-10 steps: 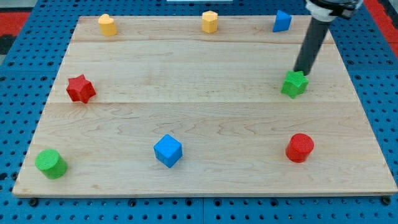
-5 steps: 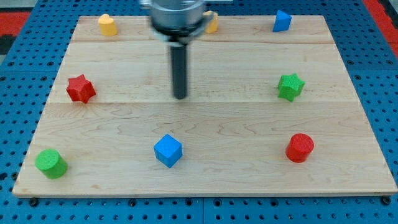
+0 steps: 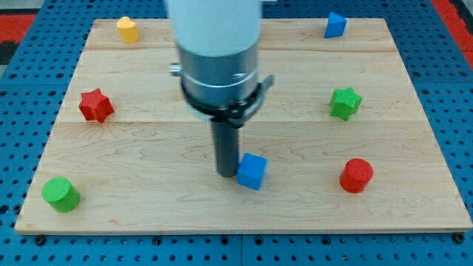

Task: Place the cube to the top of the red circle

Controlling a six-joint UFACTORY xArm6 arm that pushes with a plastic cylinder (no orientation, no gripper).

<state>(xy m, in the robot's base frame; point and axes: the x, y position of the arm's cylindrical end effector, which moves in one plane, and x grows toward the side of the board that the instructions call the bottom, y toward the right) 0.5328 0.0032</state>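
The blue cube (image 3: 251,171) lies on the wooden board (image 3: 133,192) a little right of its middle, low in the view. My tip (image 3: 226,174) touches the cube's left side. The red circle (image 3: 356,175), a short red cylinder, stands near the view's bottom right, well to the right of the cube and about level with it.
A green star (image 3: 345,102) sits above the red circle. A blue triangular block (image 3: 335,24) is at the view's top right. A yellow block (image 3: 128,29) is at the top left, a red star (image 3: 95,105) at the left, a green cylinder (image 3: 60,194) at the bottom left. The arm hides the top middle.
My tip swept from the green star at the right across the board, then to the blue cube's left side. The cube has slid to the right, towards the red circle.
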